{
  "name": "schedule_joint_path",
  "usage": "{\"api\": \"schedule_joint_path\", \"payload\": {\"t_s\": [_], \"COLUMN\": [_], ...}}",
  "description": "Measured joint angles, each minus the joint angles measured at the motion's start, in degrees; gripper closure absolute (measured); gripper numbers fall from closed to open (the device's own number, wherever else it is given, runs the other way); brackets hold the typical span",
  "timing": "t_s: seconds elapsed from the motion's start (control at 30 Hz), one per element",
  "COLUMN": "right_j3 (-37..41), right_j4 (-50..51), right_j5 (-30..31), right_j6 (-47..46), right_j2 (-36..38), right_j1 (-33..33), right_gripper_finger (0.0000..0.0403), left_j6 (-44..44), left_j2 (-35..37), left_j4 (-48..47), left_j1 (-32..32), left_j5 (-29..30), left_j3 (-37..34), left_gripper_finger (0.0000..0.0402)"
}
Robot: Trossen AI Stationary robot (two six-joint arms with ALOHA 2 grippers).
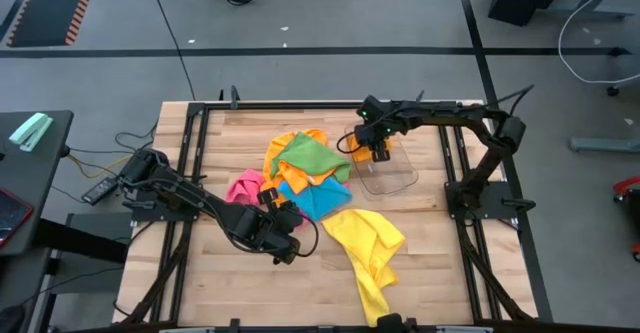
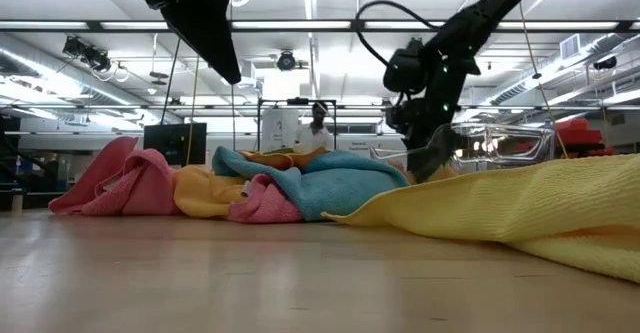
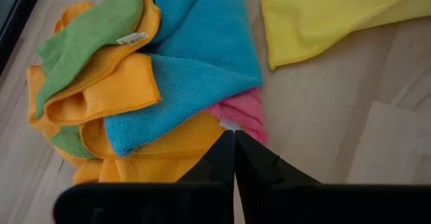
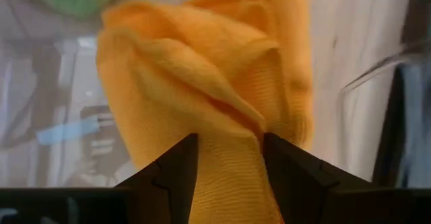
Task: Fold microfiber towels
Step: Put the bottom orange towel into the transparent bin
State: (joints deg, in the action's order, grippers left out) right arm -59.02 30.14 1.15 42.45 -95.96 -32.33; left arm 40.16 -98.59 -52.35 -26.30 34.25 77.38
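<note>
A wooden table (image 1: 250,273) carries a heap of microfiber towels (image 1: 300,178). A yellow towel (image 1: 370,248) sprawls just beside the heap, and a clear plastic tray (image 1: 392,176) sits beside it too.

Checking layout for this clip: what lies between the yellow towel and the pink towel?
In the high view, the left pincer, shut, sits between the pink towel and the yellow towel, over the edge of the heap.

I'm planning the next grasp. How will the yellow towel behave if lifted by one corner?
The yellow towel lies rumpled with soft folds, so it will likely hang limp rather than hold shape. It looks thin, so probably light. Its long tail reaches the table edge and may drag as it rises.
</note>
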Motion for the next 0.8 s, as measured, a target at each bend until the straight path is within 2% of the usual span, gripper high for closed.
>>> {"api": "schedule_joint_path", "payload": {"t_s": [0.13, 0.3, 0.57, 0.8], "right_j3": [5.37, 9.17, 6.35, 0.73], "right_j4": [-7.79, -13.26, -10.66, -4.12], "right_j5": [-0.25, -3.17, -3.01, -2.65], "right_j6": [2.15, 2.95, 0.02, -1.28], "right_j2": [0.00, 0.38, 0.42, 0.59], "right_j1": [-0.93, -1.71, -1.66, -1.66], "right_gripper_finger": [0.0226, 0.0231, 0.0261, 0.0253], "left_j6": [0.28, 1.34, 1.68, 3.74], "left_j2": [0.00, 0.00, 0.00, 0.00], "left_j4": [0.32, 0.32, 0.53, 0.73], "left_j1": [-0.11, -0.99, -0.81, -0.83], "left_j5": [-2.17, -4.54, -4.62, -4.62], "left_j3": [0.00, 0.00, 0.00, 0.02], "left_gripper_finger": [0.0372, 0.0384, 0.0387, 0.0374]}}
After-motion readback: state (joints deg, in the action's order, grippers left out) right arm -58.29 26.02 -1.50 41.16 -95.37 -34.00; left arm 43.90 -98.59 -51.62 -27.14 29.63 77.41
